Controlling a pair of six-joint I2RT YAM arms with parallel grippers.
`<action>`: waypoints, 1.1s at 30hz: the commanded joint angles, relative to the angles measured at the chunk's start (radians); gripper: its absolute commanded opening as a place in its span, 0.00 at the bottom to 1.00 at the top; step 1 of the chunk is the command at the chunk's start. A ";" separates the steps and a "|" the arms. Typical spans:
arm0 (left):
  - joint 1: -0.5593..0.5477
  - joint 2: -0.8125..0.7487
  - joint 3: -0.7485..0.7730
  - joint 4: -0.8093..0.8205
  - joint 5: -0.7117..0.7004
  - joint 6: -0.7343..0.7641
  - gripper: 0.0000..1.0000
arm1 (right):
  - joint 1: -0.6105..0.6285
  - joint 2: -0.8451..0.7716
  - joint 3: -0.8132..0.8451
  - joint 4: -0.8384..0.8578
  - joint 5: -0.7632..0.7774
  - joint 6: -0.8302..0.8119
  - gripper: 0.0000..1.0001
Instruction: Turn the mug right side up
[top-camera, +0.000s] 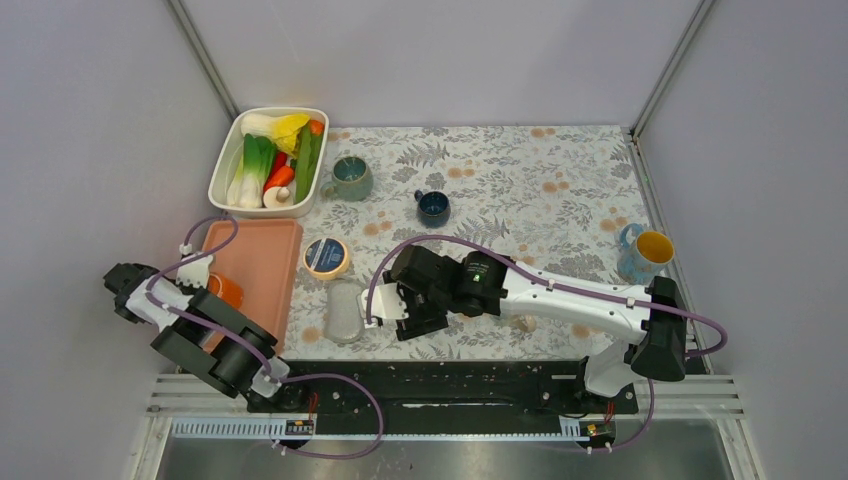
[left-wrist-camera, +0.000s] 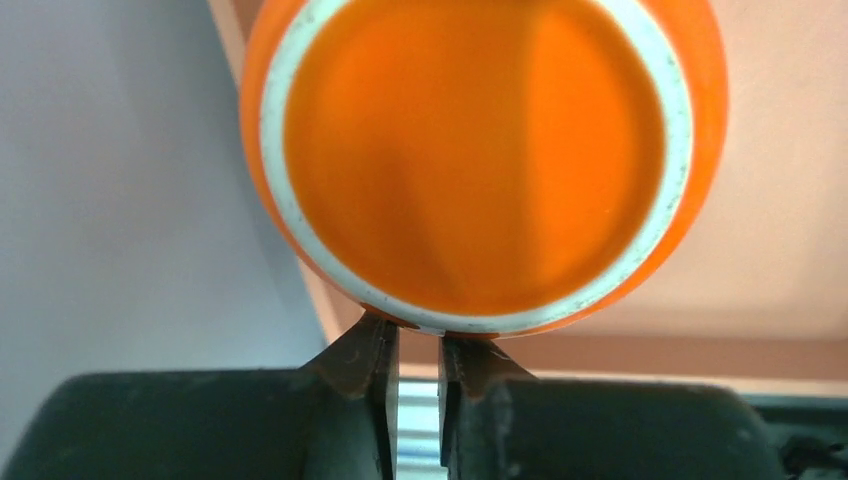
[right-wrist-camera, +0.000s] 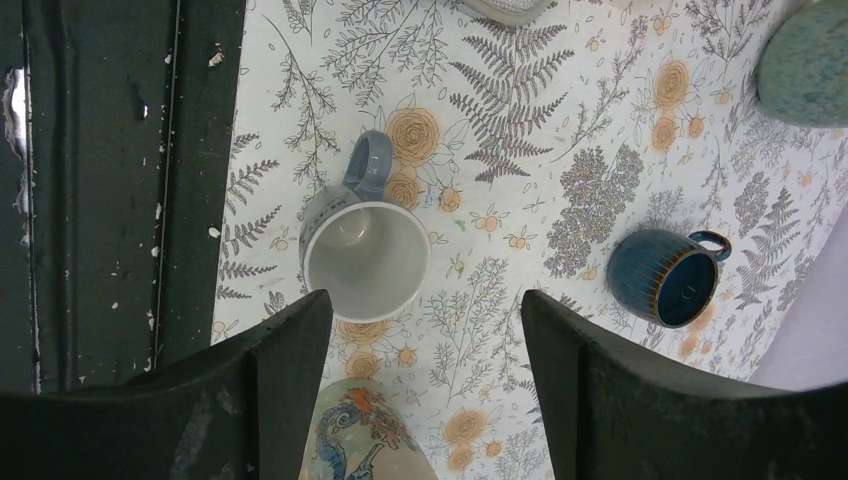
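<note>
The step in hand looked like the turn itself, worked by the left arm. The left end effector (left-wrist-camera: 420, 350) was drawn nearly together, its fingers (left-wrist-camera: 372, 352) a narrow slit apart and pinching the lower edge of the orange mug (left-wrist-camera: 480, 160). Whether they held the handle or the wall at the rim was hidden by the mug's own body. The mug sat over the near left part of the salmon tray (top-camera: 265, 250), above the tray's left edge. Its round face, ringed in white, was turned toward the wrist camera, so it was on its side or tilted, not standing. I could not tell whether that face was the mouth or the base, nor whether the mug touched the tray.

The right end effector (right-wrist-camera: 425, 300) was spread wide and held nothing. It hung over the table (top-camera: 560, 170) to the right of the tray and off it, above a grey mug (right-wrist-camera: 365, 255) whose mouth faced up.

As a judgement, the next move called for rolling the left wrist until the mouth faced up, then lowering the base flat onto the tray before opening. So thin a pinch at one edge could let the mug swing or slip, and it was close to the tray's left edge, so the roll wanted to be slow.
</note>
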 joint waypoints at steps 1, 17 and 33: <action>-0.034 -0.030 -0.034 0.084 0.135 -0.154 0.00 | 0.010 -0.036 -0.013 0.027 -0.006 0.029 0.79; -0.267 0.030 -0.026 0.272 0.110 -0.435 0.49 | 0.009 -0.057 -0.050 0.026 -0.007 0.068 0.79; -0.343 0.085 -0.016 0.395 0.194 -0.524 0.53 | 0.009 -0.055 -0.065 0.026 0.018 0.085 0.79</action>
